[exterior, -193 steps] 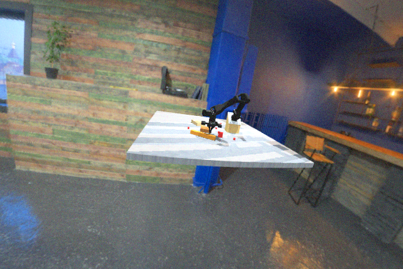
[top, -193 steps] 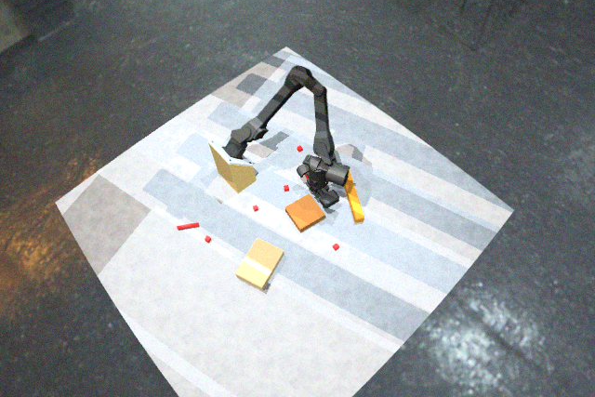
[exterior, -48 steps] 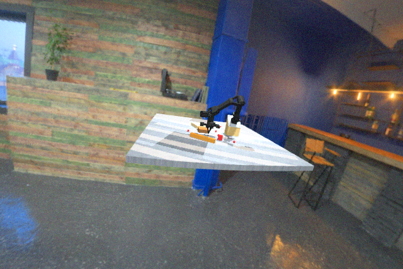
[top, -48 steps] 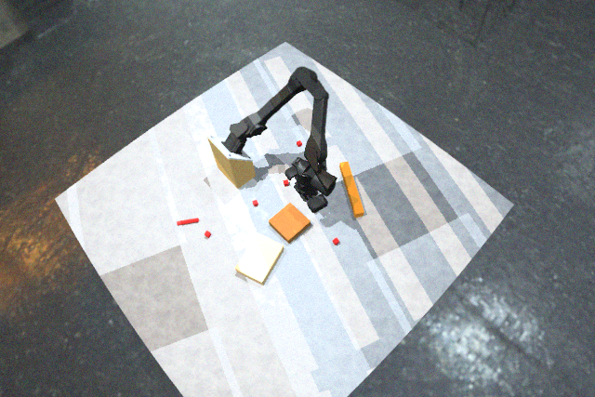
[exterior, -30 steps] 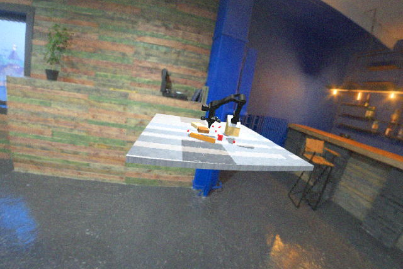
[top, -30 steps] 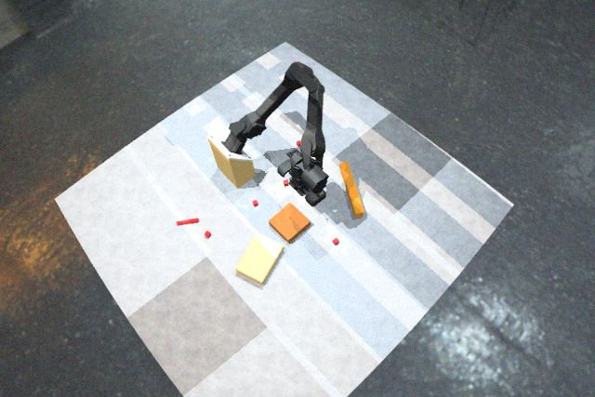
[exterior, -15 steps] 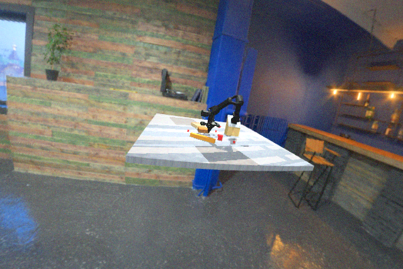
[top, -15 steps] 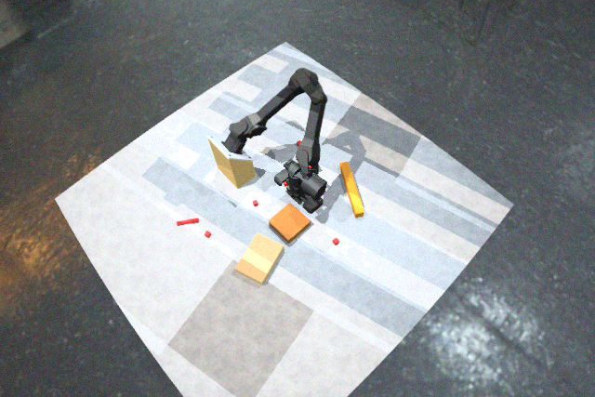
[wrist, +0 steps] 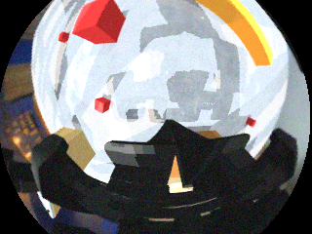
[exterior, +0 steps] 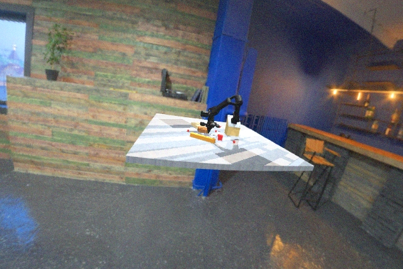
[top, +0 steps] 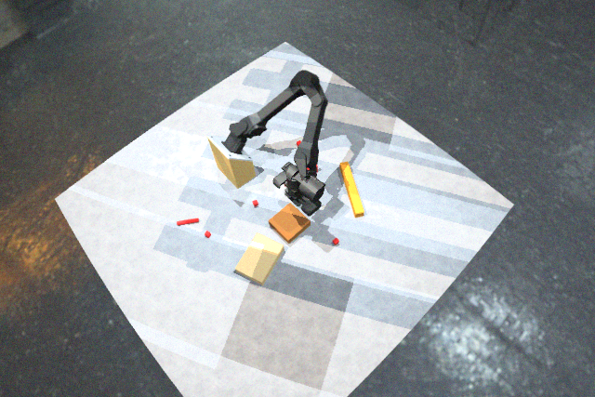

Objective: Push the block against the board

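The orange square block (top: 289, 223) (exterior: 202, 129) lies flat near the middle of the table; part of it shows behind the fingers in the wrist view (wrist: 210, 134). The pale yellow board (top: 257, 260) (exterior: 195, 125) lies in front of it in the top view. Their facing sides stand at an angle, with a narrow gap between them. My gripper (top: 302, 199) (exterior: 208, 131) (wrist: 169, 122) is shut and holds nothing. It is low, just behind the block's back corner. I cannot tell whether it touches the block.
A long yellow bar (top: 351, 189) (exterior: 202, 137) (wrist: 241, 26) lies to the right. Red cubes (top: 255, 203) (top: 336, 241) (top: 207, 233) (wrist: 99, 21) are scattered around, and a red stick (top: 188, 221) lies at left. The arm base stands on a pale wooden box (top: 231, 166) (exterior: 232, 130).
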You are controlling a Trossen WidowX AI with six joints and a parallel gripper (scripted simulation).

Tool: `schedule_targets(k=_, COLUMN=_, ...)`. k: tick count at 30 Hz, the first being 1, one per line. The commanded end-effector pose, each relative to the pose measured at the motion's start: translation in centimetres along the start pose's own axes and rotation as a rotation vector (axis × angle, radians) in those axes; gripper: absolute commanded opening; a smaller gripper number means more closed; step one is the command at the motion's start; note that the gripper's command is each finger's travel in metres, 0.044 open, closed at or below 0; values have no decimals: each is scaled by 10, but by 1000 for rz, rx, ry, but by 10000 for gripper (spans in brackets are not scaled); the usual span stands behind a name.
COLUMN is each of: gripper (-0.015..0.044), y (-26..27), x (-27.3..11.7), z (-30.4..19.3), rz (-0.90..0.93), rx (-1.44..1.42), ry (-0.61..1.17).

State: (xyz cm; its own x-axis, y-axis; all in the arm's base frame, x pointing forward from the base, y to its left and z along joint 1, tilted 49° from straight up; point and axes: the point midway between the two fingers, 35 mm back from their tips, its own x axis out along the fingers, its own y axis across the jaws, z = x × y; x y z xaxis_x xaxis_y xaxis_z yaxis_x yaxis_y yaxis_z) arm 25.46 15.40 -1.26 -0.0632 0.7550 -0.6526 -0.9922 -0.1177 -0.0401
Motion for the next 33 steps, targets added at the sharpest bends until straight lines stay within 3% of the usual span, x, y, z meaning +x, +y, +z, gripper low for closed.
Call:
schedule_targets(k=1, gripper=0, y=-1, x=0, z=-5, rz=-2, rx=-2, ry=1)
schedule_targets(k=33, gripper=0, y=-5, x=0, z=-35, rz=-2, rx=-3, ry=7)
